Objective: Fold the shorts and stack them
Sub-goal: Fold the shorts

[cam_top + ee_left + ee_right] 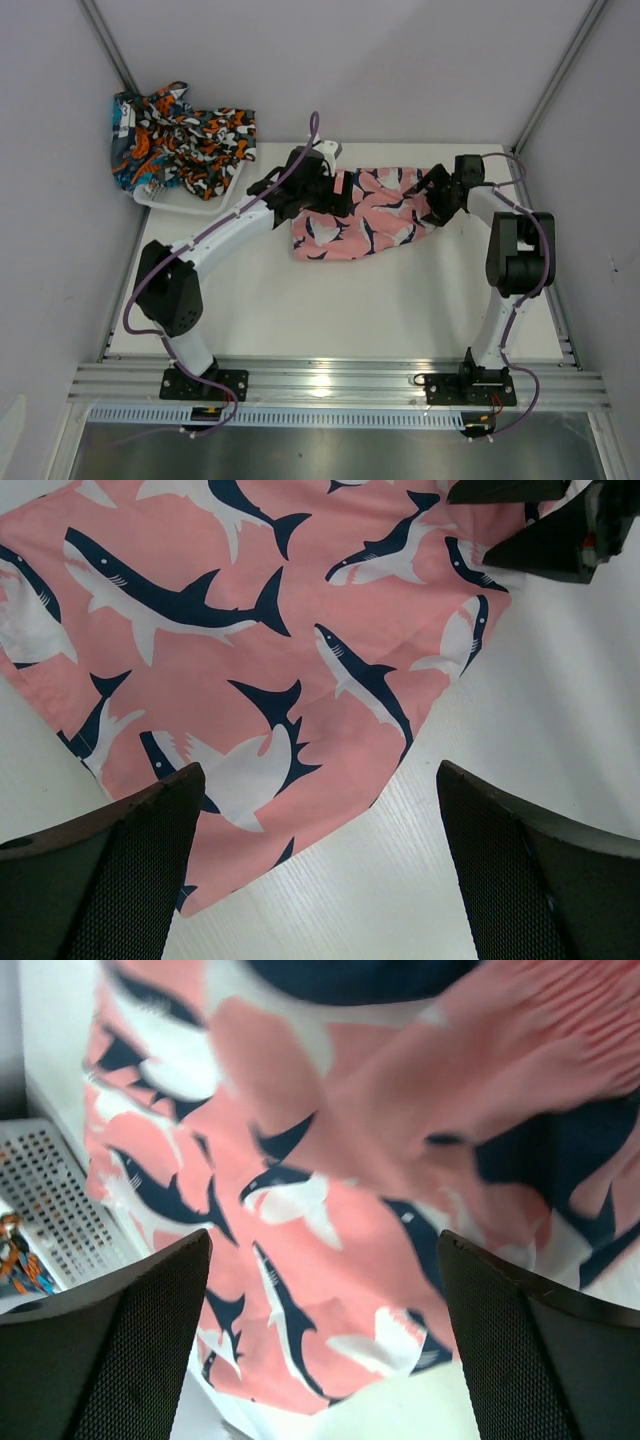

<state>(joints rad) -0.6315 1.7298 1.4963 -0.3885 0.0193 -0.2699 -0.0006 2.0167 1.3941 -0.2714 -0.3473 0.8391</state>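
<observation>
- The pink shark shorts (365,225) lie on the table (330,310), between both grippers.
- The left gripper (318,780) is wide open above them, holding nothing.
- The right gripper (325,1245) is wide open too, holding nothing.
- The other shorts (190,140) sit bunched on the basket (180,207).

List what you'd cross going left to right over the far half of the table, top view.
Heap of patterned shorts on the white mesh basket → left fingers → pink shark shorts → right fingers.
</observation>
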